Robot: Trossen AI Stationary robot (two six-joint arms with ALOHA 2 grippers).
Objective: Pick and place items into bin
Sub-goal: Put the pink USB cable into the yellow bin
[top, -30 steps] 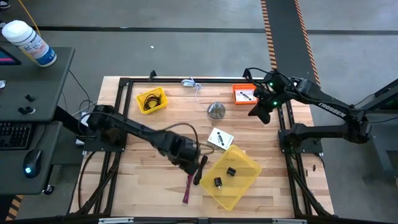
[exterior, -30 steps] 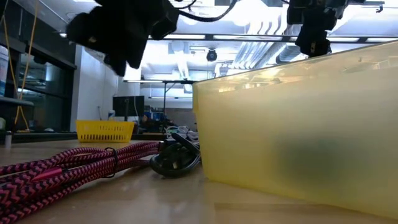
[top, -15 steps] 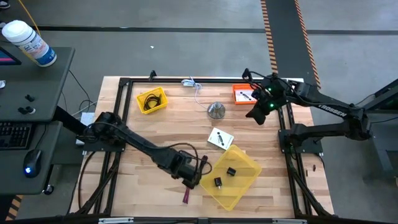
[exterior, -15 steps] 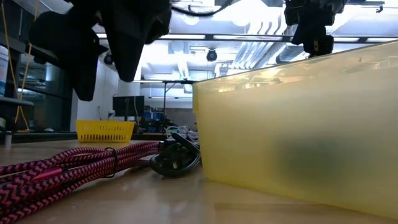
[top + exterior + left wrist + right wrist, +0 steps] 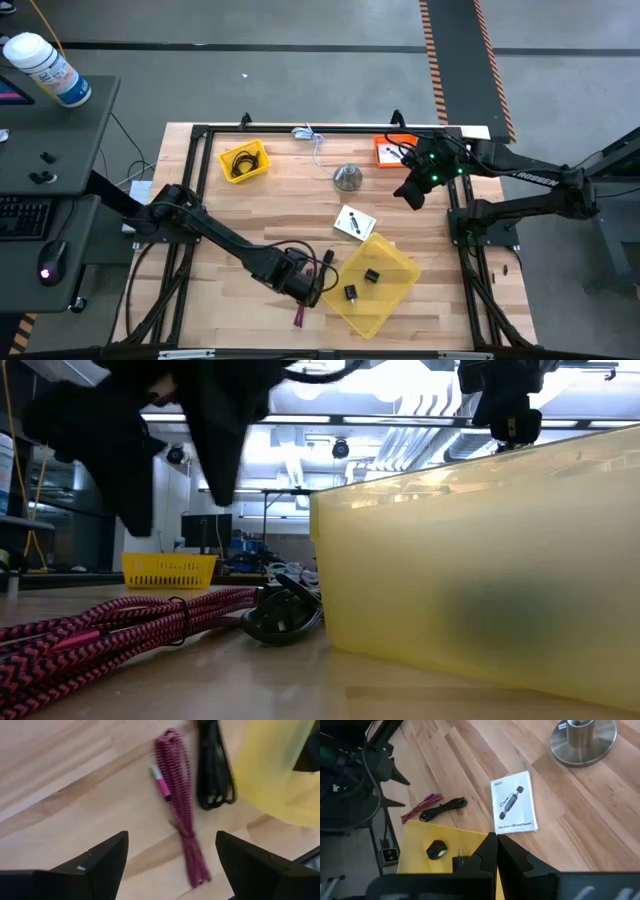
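Note:
A maroon braided cable [image 5: 177,820], folded into a stick shape, lies flat on the wood table left of the yellow bin [image 5: 385,265]. A black cable coil [image 5: 215,770] lies beside it, against the bin's wall. My left gripper [image 5: 308,290] hangs open above the maroon cable, one finger on each side [image 5: 171,836], touching nothing. Two tiny black cubes [image 5: 371,275] sit in the bin. One white card [image 5: 353,222] lies flat just beyond the bin, another in an orange tray [image 5: 392,150]. My right gripper [image 5: 408,190] is shut and empty, high over the table's far right.
A silver dome [image 5: 347,177] stands at the far middle. A small yellow basket [image 5: 243,160] with a black cable stands far left. A thin white-blue cord [image 5: 312,135] lies at the far edge. A black frame [image 5: 200,135] borders the table.
My left gripper has gone toward the table's near edge and down, from over the black cable coil to over the maroon cable, opening wider. My right gripper has drifted a little toward the table's near edge. No object has moved.

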